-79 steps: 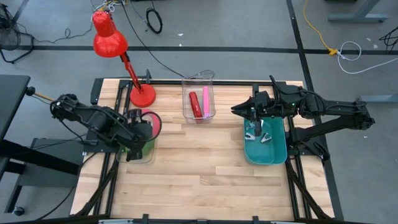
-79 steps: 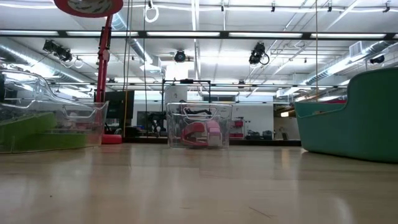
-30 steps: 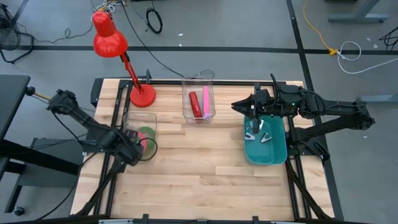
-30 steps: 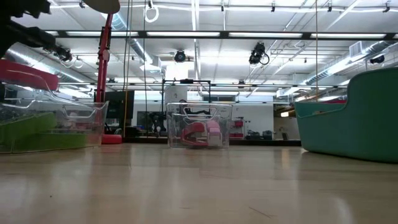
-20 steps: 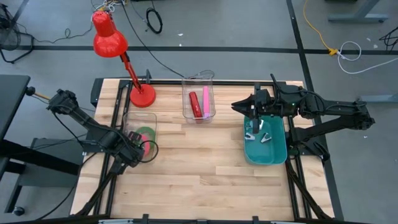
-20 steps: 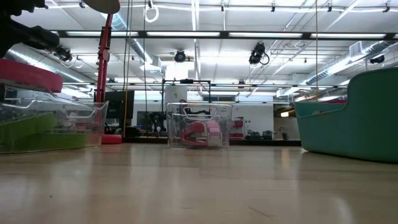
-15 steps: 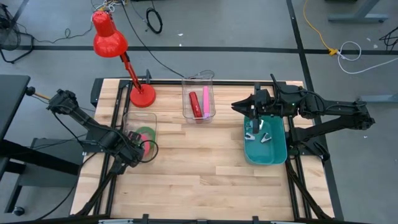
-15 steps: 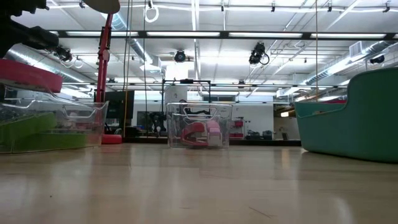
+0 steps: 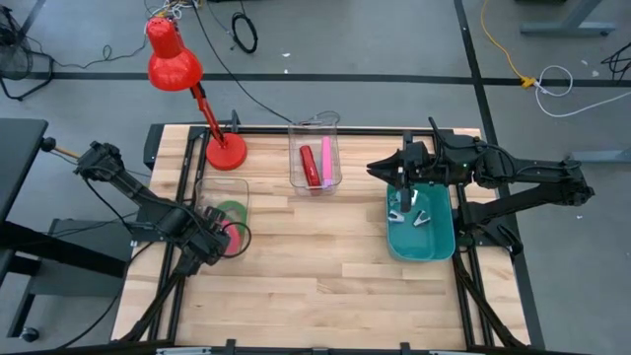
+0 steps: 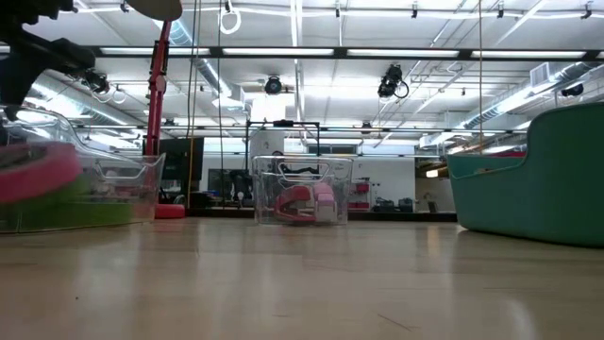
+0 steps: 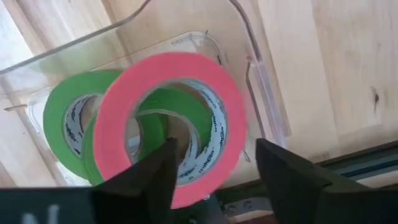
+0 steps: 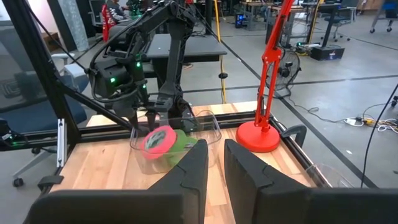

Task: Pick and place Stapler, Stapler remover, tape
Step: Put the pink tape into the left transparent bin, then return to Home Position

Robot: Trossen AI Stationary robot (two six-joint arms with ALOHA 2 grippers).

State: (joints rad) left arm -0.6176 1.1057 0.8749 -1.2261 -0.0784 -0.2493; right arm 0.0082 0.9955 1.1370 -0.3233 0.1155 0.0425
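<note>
My left gripper (image 9: 219, 240) hangs open, pointing down over the near end of a clear bin (image 9: 223, 186) at the table's left. Just under its fingers, the pink-red tape ring (image 11: 118, 118) is loose and tilted inside the bin, over two green tape rings (image 11: 62, 112). The low view shows the pink ring (image 10: 33, 175) blurred, and the right wrist view shows it (image 12: 159, 140) below the gripper. My right gripper (image 9: 377, 172) waits in the air beside the teal bin (image 9: 446, 237), fingers nearly together and holding nothing.
A clear bin (image 9: 315, 133) at the far middle holds a red stapler (image 9: 308, 163) and a pink one (image 9: 326, 163). The teal bin holds staple removers (image 9: 409, 212). A red desk lamp (image 9: 225, 151) stands at the far left. Bare wood lies across the middle and near side.
My left gripper has opened and let go of the pink-red tape ring. The ring, held level above the bin's rim a moment ago, is dropping down into the clear bin towards the green rings.
</note>
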